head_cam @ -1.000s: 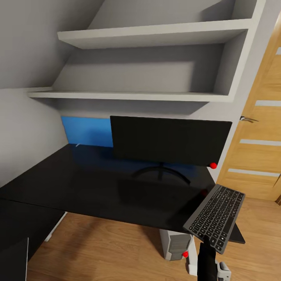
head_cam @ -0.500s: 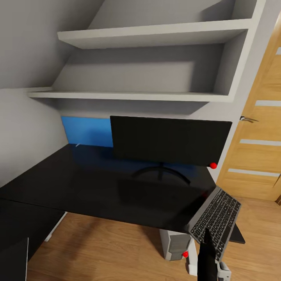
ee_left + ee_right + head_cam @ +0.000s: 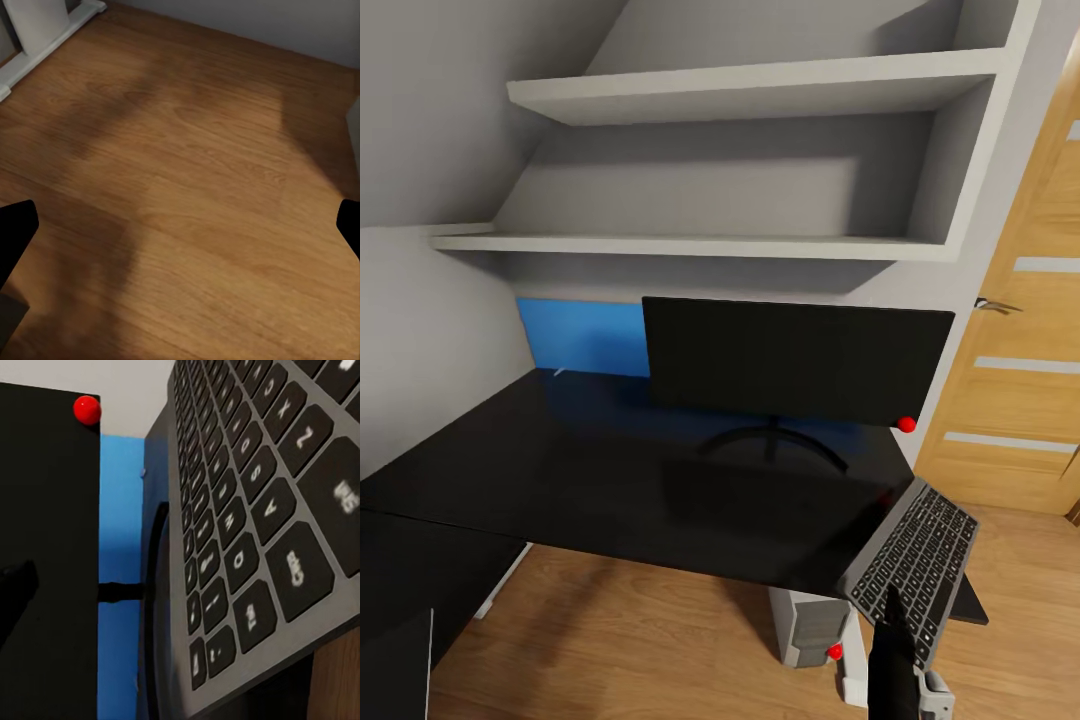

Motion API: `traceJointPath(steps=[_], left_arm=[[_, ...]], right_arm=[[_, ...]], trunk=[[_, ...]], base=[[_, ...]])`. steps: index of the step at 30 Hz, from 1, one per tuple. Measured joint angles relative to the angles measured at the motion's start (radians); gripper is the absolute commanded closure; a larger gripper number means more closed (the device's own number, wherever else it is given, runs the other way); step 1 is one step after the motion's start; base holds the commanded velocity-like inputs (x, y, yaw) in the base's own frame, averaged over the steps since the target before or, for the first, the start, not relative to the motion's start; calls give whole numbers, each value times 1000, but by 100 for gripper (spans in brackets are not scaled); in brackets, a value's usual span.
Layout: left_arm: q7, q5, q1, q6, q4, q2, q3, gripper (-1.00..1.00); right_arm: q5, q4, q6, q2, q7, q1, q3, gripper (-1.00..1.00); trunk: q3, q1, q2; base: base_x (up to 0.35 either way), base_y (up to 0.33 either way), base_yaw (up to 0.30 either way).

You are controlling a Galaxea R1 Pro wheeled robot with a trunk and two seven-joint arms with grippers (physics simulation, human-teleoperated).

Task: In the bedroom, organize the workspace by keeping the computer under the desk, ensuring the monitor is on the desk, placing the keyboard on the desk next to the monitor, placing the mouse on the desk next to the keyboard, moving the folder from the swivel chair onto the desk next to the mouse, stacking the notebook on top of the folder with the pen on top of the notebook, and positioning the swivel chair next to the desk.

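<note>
Black and glossy, taking up the middle of the head view as the desk (image 3: 610,470). Carrying the monitor (image 3: 795,360) near its back edge, upright on a thin curved stand, screen dark, with a red dot (image 3: 906,424) at the lower right corner. Standing behind the monitor against the wall as a blue panel (image 3: 582,338), partly hidden by the screen. Sheltering the computer (image 3: 810,630) on the wooden floor (image 3: 195,187) beneath the right end of the desk, red dot on its front.

Pinching the keyboard (image 3: 915,565) with the right gripper (image 3: 892,605), one dark finger lying across the keys at the near edge. Holding it tilted over the desk's right front corner, its far end reaching over the black top; whether touching the top, impossible to tell. Looming close and slanted in the right wrist view as rows of keys (image 3: 255,525), beside the monitor's dark screen (image 3: 45,547).

Hanging low over bare floor with the left gripper (image 3: 180,225), fingers spread wide, gripping nothing.

Rising above the desk as grey shelves (image 3: 750,90); standing at the right as a wooden door (image 3: 1020,400).
</note>
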Motion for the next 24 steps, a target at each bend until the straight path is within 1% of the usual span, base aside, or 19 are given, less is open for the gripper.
traceJointPath(steps=[4, 7, 12, 15, 24], left_arm=[[0, 0, 0, 0, 1, 0, 1, -100], [0, 0, 0, 0, 1, 0, 1, -100], [0, 0, 0, 0, 1, 0, 1, -100], [0, 0, 0, 0, 1, 1, 1, -100], [0, 0, 0, 0, 1, 1, 1, -100]], right_arm=[[0, 5, 14, -1, -13, 0, 2, -100], [0, 16, 30, -1, -38, 0, 3, -100], [-2, 22, 36, -1, -126, 0, 3, -100], [-3, 23, 36, -1, -160, 0, 3, -100], [-1, 24, 80, -1, -194, -1, 3, -100]], trunk=[[0, 0, 0], [0, 0, 0], [0, 0, 0], [0, 0, 0], [0, 0, 0]], base=[[0, 0, 0], [0, 0, 0], [0, 0, 0], [0, 0, 0], [0, 0, 0]])
